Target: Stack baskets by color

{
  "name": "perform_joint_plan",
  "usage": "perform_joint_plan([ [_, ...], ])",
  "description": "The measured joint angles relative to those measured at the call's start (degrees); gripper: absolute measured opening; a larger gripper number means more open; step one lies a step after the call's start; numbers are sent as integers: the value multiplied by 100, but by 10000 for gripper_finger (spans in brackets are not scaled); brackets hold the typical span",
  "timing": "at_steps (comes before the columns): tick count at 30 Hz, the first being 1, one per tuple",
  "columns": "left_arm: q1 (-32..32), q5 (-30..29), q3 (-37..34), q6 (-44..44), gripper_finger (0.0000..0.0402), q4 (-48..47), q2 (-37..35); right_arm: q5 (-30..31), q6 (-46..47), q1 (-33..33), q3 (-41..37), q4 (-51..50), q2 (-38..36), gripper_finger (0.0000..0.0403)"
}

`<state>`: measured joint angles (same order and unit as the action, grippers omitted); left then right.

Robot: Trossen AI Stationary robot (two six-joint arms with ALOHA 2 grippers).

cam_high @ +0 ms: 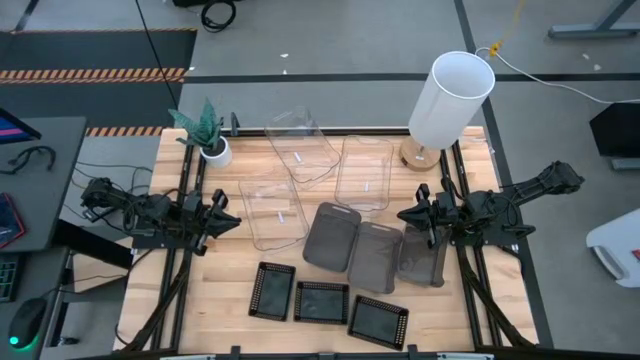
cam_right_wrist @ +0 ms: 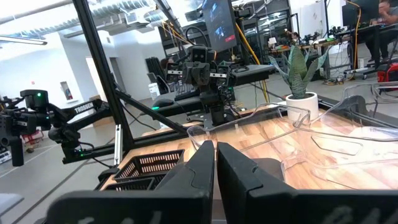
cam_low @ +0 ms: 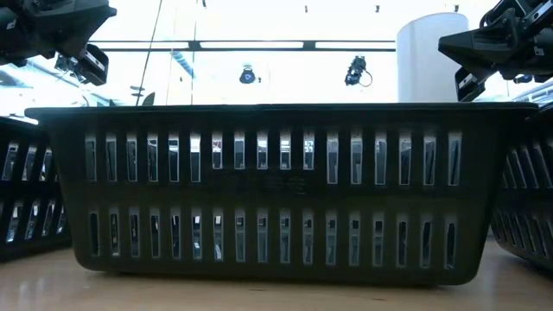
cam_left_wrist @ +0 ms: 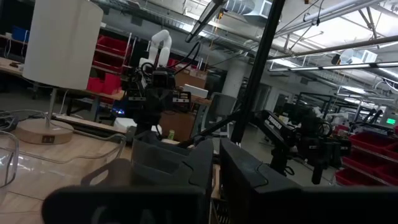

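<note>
A wooden counter (cam_high: 200, 300) seen from above carries nine baskets, a lamp and a plant. The white lamp (cam_high: 450, 100) stands at the far right corner. Three clear baskets (cam_high: 272, 212) sit in the far middle: one near the left side, one tilted (cam_high: 303, 145) by the far edge, one (cam_high: 365, 172) just left of the lamp. Three grey baskets (cam_high: 331, 236) lie in a row across the middle, touching or nearly so, toward the right side. Three black mesh baskets (cam_high: 272, 291) line the near edge. A small potted plant (cam_high: 208, 135) stands at the far left corner. The left end effector (cam_high: 228, 219) hovers at the left side, beside the nearest clear basket, fingers almost together, holding nothing. The right end effector (cam_high: 407, 215) hovers above the rightmost grey basket (cam_high: 422, 258), fingers closed and empty.
</note>
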<state>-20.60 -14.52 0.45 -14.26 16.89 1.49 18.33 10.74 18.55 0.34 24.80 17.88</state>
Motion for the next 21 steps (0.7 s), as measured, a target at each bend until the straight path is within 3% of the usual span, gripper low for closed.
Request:
perform_joint_plan([
  [21, 0, 0, 0, 0, 27, 2, 1, 0, 92, 0, 2, 158, 1, 23],
])
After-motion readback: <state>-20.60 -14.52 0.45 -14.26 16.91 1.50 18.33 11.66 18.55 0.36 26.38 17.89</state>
